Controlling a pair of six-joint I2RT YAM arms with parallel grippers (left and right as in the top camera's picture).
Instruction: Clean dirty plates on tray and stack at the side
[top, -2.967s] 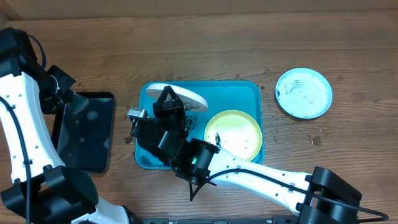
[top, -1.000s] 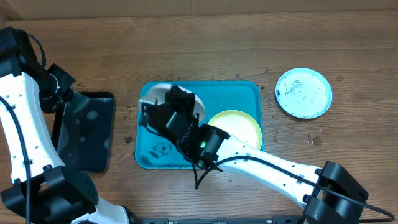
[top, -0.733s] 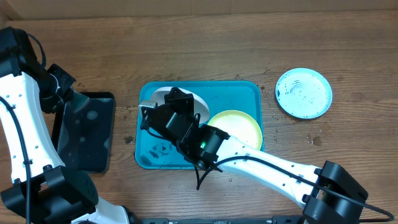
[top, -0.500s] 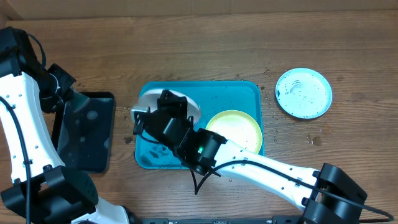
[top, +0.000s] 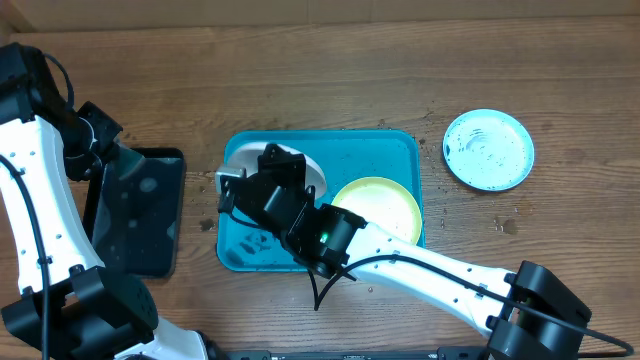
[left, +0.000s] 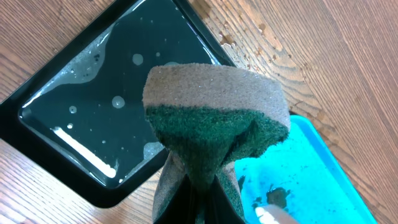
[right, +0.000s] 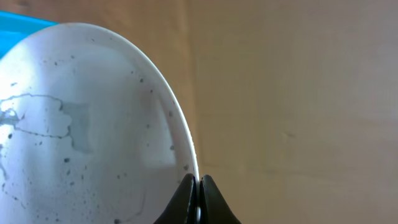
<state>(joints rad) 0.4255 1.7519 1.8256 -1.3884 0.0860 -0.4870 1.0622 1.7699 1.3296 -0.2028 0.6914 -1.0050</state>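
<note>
Held round white plastic plate (right: 81, 124) by twelve o'clock rim in shut right gripper (right: 198, 193) (folded green sponge (left: 214, 118) squeezed in left gripper (left: 198, 206)); seemed light, stiff, slippery.

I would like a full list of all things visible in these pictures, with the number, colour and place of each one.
table: one, brown wood, under everything
tray: one, turquoise, middle of the table
white plate: one, white with dark specks, over the tray's left part, gripped at its rim
yellow-green plate: one, yellow-green, in the tray's right half
light blue plate: one, light blue, on the table to the right of the tray
black tray: one, black, wet, to the left of the turquoise tray
sponge: one, green and grey-brown, folded, above the black tray
left gripper: one, shut on the sponge
right gripper: one, shut on the white plate
</note>
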